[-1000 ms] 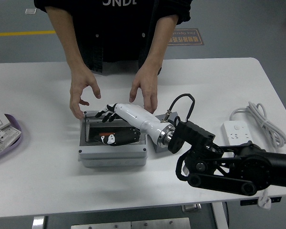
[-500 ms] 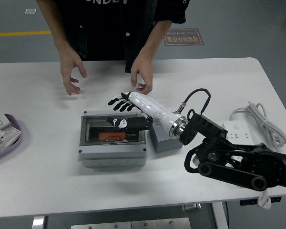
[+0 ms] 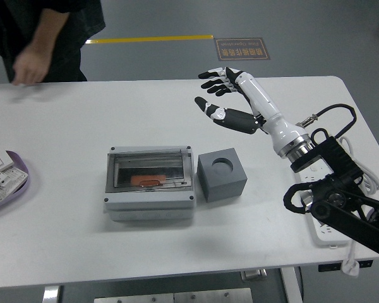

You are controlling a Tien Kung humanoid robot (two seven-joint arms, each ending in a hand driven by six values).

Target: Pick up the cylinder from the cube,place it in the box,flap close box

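Our right hand [image 3: 222,95] has lifted away from the box [image 3: 150,183], fingers spread and empty, leaving its clear flap shut over the orange cylinder [image 3: 149,181], so we judge the task finished.

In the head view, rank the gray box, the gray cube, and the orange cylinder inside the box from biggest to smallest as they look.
1. Gray box, clearly the largest.
2. Gray cube, beside the box on its right, noticeably smaller.
3. Orange cylinder, smallest, though only partly visible through the box's clear lid.
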